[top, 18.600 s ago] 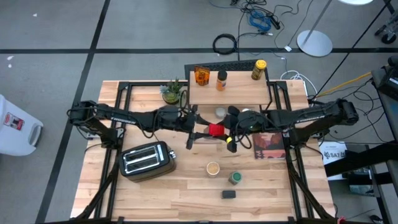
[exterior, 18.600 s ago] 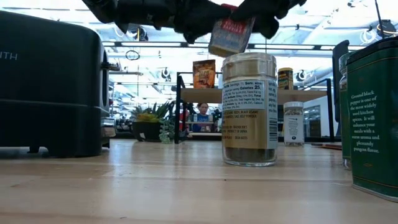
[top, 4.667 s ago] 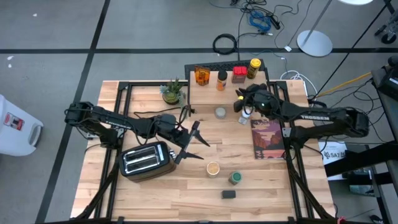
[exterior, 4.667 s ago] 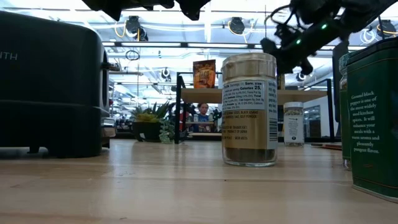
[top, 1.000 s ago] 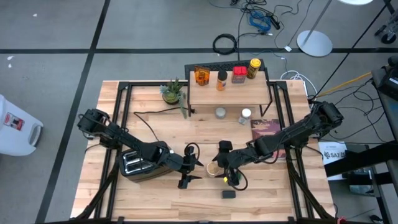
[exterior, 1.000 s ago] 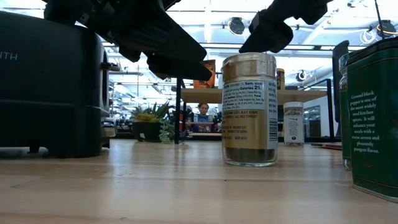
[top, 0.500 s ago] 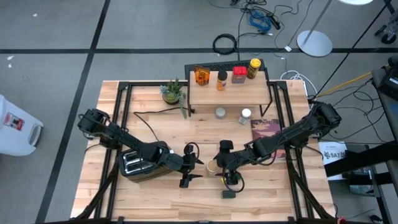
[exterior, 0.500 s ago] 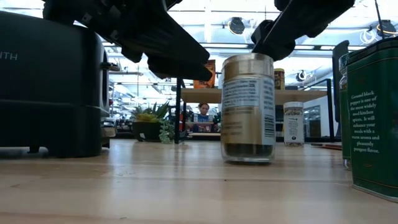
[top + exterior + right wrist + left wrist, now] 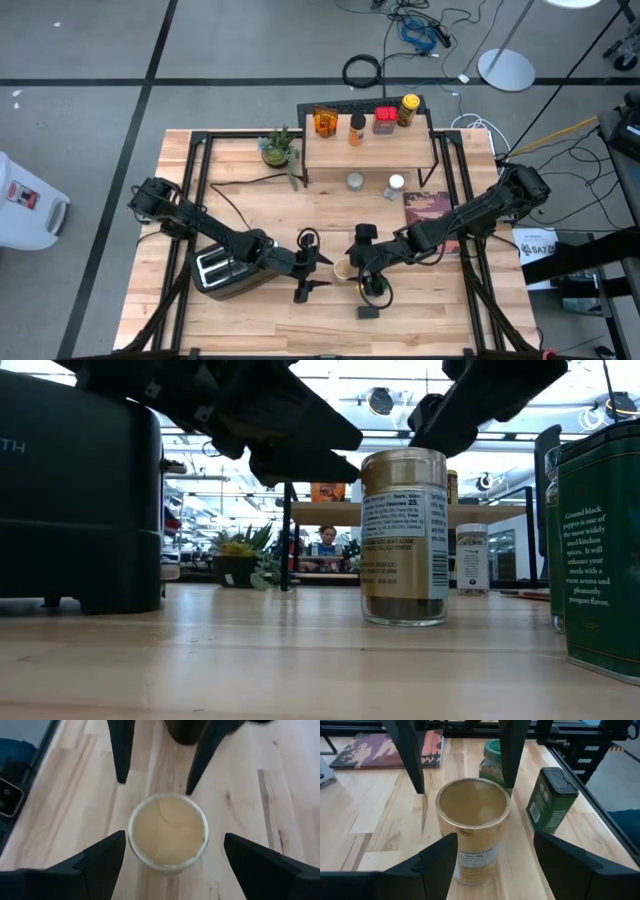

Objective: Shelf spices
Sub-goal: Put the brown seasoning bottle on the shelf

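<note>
A gold-lidded spice jar [image 9: 342, 270] stands upright on the table near the front. My left gripper [image 9: 495, 837] is open, with one finger on each side of it. My right gripper [image 9: 174, 835] faces it from the opposite side, also open and straddling the same jar [image 9: 167, 832]. Just beyond stand a green-lidded jar [image 9: 492, 762] and a dark green tin [image 9: 551, 797]. The shelf [image 9: 370, 145] at the back carries several spices. Two more jars [image 9: 354, 181] stand on the table in front of it. My left gripper comes at the jar nearly level from the table's left. One finger [image 9: 442, 857] lies close against the jar's side wall [image 9: 459, 865]; I cannot tell whether it touches. My right gripper slants down from the table's right. One fingertip [image 9: 430, 425] is at the lid's rim [image 9: 425, 452]; I cannot tell whether it touches.
A black toaster [image 9: 228, 265] sits under my left arm. A potted plant [image 9: 276, 148] stands left of the shelf. A book [image 9: 430, 208] lies under my right arm. Bare wood lies along the table's front edge.
The gold-lidded jar has turned a little about its upright axis and shifted slightly toward the table's right, staying on its base. My left gripper has edged closer to it. Both grippers have opened wider.
</note>
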You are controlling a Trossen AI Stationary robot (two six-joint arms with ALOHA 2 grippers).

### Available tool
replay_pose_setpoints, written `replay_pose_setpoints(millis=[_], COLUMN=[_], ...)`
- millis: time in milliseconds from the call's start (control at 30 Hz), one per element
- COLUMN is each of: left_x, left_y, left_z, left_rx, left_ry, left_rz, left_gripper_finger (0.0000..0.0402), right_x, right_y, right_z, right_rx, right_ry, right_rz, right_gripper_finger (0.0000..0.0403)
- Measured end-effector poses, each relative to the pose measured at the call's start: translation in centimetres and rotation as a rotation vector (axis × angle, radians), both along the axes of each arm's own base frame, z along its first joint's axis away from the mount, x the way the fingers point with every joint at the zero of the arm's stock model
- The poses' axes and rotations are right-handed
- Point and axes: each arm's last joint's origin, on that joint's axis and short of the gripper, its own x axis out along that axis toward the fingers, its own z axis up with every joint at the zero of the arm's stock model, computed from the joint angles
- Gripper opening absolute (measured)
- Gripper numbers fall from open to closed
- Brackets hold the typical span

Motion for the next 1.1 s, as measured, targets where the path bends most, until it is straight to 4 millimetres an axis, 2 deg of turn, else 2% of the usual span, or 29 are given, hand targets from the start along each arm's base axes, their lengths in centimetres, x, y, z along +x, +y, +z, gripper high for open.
replay_pose_setpoints(millis=[200, 367, 500, 833, 1100], left_x=[0.0, 0.0, 0.3, 0.9, 0.9], left_y=[0.0, 0.1, 0.1, 0.7, 0.7], left_z=[0.0, 0.0, 0.2, 0.6, 0.6], left_rx=[0.007, 0.009, 0.021, 0.027, 0.028], left_ry=[-0.003, -0.002, 0.019, 0.038, 0.041], left_rz=[0.0, 0.006, 0.01, 0.045, 0.045], left_gripper_finger=[0.0272, 0.0272, 0.0272, 0.0272, 0.0272], right_x=[-0.6, -2.1, -2.7, -1.5, -0.9], right_y=[-0.3, -1.0, -1.4, -0.9, -0.6], right_z=[1.3, 2.8, 2.5, 0.2, 0.6], right_rx=[0.003, -0.018, -0.007, 0.003, 0.023], right_ry=[-0.036, -0.03, 0.042, 0.109, 0.037], right_rz=[-0.02, -0.081, -0.114, -0.08, -0.071], right_gripper_finger=[0.0327, 0.0327, 0.0327, 0.0327, 0.0327])
